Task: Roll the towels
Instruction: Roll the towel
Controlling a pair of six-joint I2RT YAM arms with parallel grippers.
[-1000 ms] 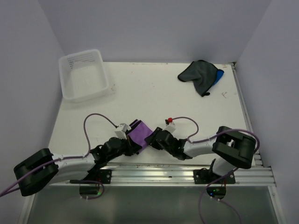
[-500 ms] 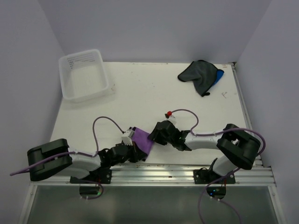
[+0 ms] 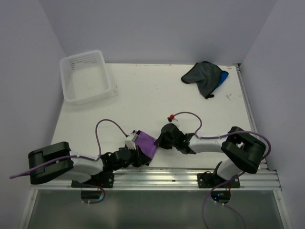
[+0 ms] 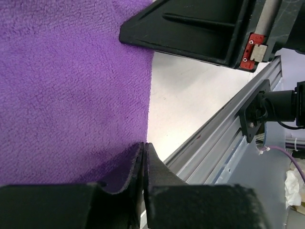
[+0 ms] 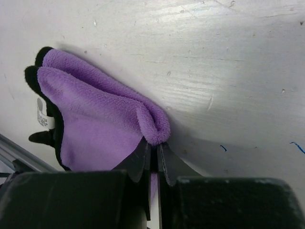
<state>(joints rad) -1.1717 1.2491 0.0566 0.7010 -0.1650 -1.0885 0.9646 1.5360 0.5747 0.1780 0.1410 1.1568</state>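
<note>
Top external: towel (image 3: pixel 147 142) pinched from both sides near the front edge of the table (image 3: pixel 143 95).
Left gripper (image 4: pixel 144 147) is clamped on a towel edge and right gripper (image 5: pixel 154 144) on its folded corner. I would hold both pinches level and turn them together for a tight, even roll.

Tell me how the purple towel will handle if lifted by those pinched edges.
Probably floppy: the purple towel folds into a soft rounded crease where the right gripper pinches it. Likely not slippery: its fuzzy pile bunches in the right gripper. Expect sagging between the grips.
</note>
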